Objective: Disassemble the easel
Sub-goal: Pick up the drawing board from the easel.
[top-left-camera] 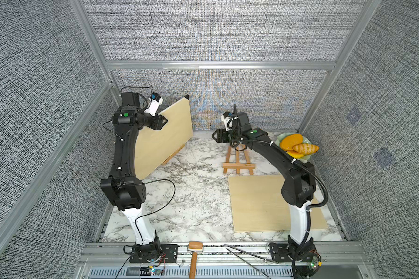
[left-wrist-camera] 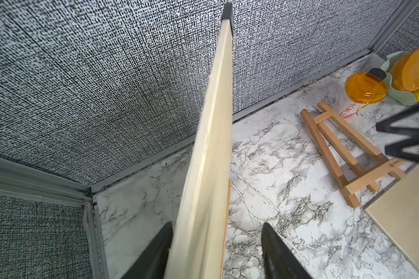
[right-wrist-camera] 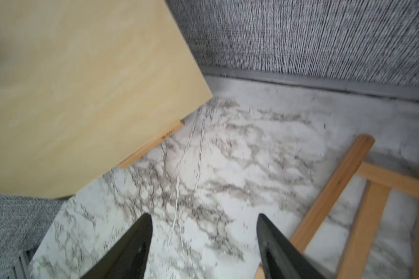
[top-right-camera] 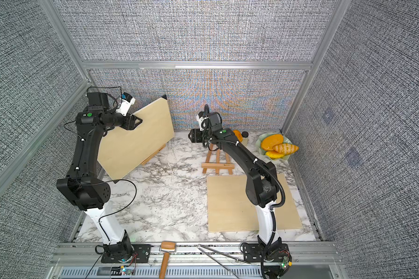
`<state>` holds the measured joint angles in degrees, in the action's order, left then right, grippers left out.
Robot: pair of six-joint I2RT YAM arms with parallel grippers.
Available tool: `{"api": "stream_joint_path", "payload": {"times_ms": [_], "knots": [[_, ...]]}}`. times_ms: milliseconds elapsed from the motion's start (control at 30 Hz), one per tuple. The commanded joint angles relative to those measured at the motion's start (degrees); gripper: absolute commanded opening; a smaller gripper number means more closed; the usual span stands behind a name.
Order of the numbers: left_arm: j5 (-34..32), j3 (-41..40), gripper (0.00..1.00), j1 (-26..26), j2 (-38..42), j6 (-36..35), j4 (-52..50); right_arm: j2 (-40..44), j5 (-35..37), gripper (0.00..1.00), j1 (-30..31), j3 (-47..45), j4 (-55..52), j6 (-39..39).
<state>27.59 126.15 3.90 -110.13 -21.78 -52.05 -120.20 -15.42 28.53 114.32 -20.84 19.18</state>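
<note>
straddling top edge of upright board (top-left-camera: 165,142) with left gripper (top-left-camera: 166,120), jaws part-open, not clamped, probably lining up lift-off | sitting on back-left easel (top-left-camera: 173,154) ledge, leaning back | hovering right gripper (top-left-camera: 213,136) wide open, empty, near bare easel (top-left-camera: 237,161)

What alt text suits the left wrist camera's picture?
A pale wooden board, seen edge-on, stands between the open jaws of the left gripper. Beyond it, a small wooden easel sits on the marble table near an orange-lidded jar.
</note>
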Motion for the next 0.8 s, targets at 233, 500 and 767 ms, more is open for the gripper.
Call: {"api": "stream_joint_path", "payload": {"times_ms": [233, 500, 767], "knots": [[3.7, -2.0, 0.0, 0.1, 1.7, -5.3, 3.5, -24.6, -20.7, 0.78, -3.5, 25.0, 31.2, 0.7], [5.2, -1.8, 0.0, 0.2, 0.9, -6.6, 4.3, -28.1, -19.7, 0.82, -4.1, 24.0, 39.7, 4.7], [9.4, -2.8, 0.0, 0.0, 3.2, -6.9, 5.1, -27.0, -18.5, 0.87, -3.7, 21.6, 39.1, 1.2]]}}
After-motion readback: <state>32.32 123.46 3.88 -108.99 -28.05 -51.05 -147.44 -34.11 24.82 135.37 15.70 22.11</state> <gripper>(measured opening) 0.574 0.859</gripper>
